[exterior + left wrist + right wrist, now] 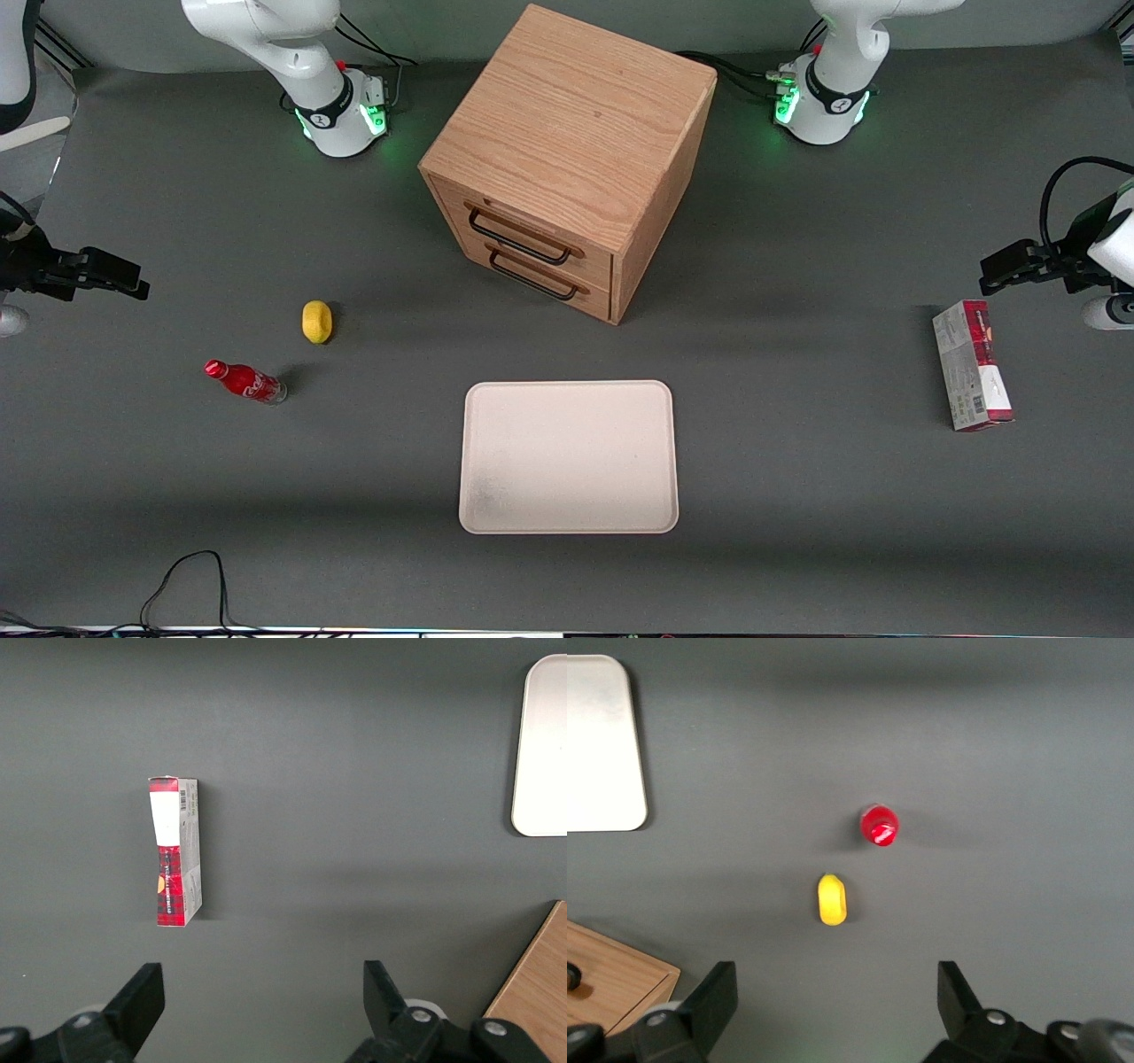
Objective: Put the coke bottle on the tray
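Observation:
The coke bottle point(245, 382), small and red with a red cap and clear base, stands upright on the grey table toward the working arm's end. In the right wrist view the bottle point(880, 825) shows cap-on from above. The cream-white tray point(569, 456) lies flat in front of the wooden cabinet, nearer the front camera, with nothing on it; a corner of the tray point(602, 744) shows in the right wrist view. My right gripper point(133, 285) hangs high above the table at the working arm's end, well apart from the bottle. The gripper point(836, 974) is open and empty.
A yellow lemon point(316, 321) lies beside the bottle, slightly farther from the front camera, and also shows in the right wrist view point(832, 899). A wooden two-drawer cabinet point(567, 159) stands mid-table. A red-and-white carton point(972, 377) lies toward the parked arm's end.

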Motion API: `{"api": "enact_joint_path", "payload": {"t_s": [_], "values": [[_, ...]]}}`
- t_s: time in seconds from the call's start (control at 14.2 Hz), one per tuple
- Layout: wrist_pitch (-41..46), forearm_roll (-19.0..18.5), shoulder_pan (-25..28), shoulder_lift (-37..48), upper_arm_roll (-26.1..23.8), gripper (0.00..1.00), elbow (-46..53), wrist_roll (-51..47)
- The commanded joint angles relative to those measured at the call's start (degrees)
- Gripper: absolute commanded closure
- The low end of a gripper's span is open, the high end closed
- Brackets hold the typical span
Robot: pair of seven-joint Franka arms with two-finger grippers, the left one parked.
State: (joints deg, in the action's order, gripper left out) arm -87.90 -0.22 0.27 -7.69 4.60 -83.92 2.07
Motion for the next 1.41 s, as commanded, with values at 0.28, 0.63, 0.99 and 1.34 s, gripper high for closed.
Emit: {"api": "enact_joint_path", "payload": {"t_s": [0.28, 0.63, 0.99, 1.34], "values": [[-4.8, 0.0, -3.5, -3.9, 0.4, 0.0, 0.6, 6.5], [-17.3, 0.5, -3.2, 2.7, 0.4, 0.0, -16.2, 6.6], [-29.6, 3.7, -3.2, 1.2, 0.3, 0.0, -26.6, 6.9], [-38.0, 3.8, -3.3, -3.7, 0.4, 0.0, -29.5, 9.5]]}}
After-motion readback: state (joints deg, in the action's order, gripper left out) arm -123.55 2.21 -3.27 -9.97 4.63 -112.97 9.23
